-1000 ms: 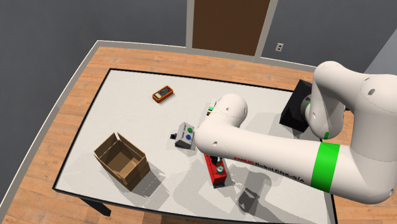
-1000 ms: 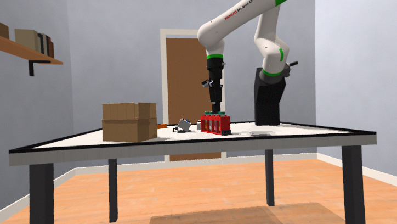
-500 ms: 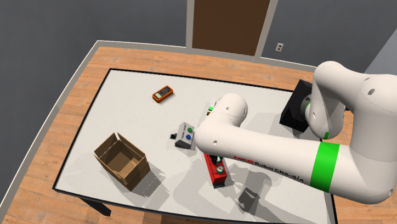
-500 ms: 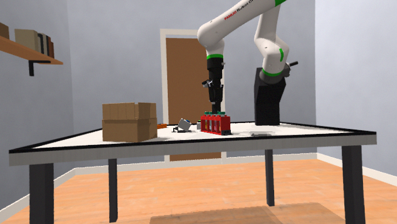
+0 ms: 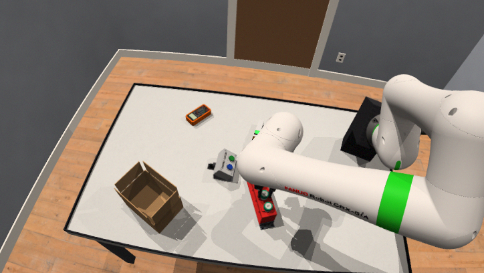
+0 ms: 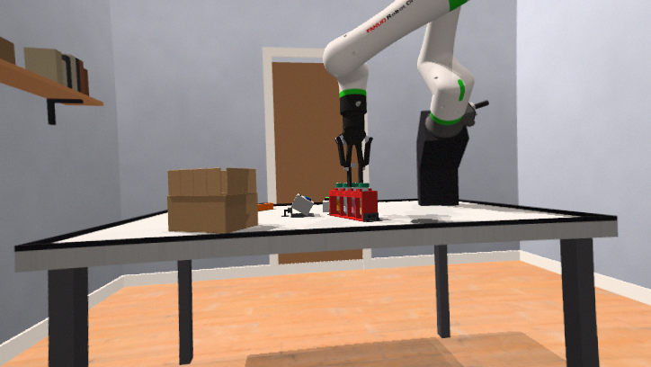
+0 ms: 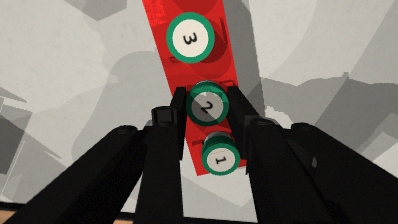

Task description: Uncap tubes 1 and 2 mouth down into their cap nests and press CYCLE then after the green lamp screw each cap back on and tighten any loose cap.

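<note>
Clamped on cap 2 in red decapping station mid-table, gripper flanked by caps 1 and 3; key housing, cardboard box, orange multimeter around; "FANUC Robot CRX-5iA" on arm.

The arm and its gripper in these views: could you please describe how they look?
The arm has smooth, rounded white casings with bright green bands, small round holes, and red-and-grey "FANUC Robot CRX-5iA" lettering. The gripper is black, with jointed linkages and two straight fingers.
</note>
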### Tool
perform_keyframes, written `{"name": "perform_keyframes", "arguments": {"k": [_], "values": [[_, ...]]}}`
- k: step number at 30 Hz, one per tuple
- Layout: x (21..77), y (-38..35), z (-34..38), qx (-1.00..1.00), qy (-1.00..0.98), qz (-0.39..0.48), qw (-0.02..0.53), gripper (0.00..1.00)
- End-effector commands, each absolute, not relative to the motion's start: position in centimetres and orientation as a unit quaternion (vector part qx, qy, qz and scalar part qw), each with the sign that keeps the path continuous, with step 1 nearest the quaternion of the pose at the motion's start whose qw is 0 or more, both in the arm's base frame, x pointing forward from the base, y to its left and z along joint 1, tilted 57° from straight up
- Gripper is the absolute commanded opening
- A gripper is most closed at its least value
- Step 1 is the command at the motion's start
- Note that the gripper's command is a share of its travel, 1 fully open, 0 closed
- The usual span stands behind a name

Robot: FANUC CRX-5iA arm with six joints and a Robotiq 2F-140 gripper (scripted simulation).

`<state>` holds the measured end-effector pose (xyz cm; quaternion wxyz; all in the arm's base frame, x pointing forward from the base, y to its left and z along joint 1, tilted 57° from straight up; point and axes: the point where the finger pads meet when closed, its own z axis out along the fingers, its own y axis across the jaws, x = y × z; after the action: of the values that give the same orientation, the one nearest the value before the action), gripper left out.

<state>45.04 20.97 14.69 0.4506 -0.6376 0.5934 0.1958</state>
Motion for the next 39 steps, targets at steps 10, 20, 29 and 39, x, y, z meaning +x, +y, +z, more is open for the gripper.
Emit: {"name": "perform_keyframes", "arguments": {"k": [10, 20, 29, 39], "values": [[45.11, 21.02, 14.67, -0.552, 0.682, 0.252, 0.409, 0.41], [45.11, 21.02, 14.67, -0.552, 0.682, 0.252, 0.409, 0.41], [45.1, 20.98, 14.7, -0.662, 0.575, 0.177, 0.446, 0.41], [45.09, 20.99, 14.7, -0.797, 0.367, 0.044, 0.477, 0.41]]}}
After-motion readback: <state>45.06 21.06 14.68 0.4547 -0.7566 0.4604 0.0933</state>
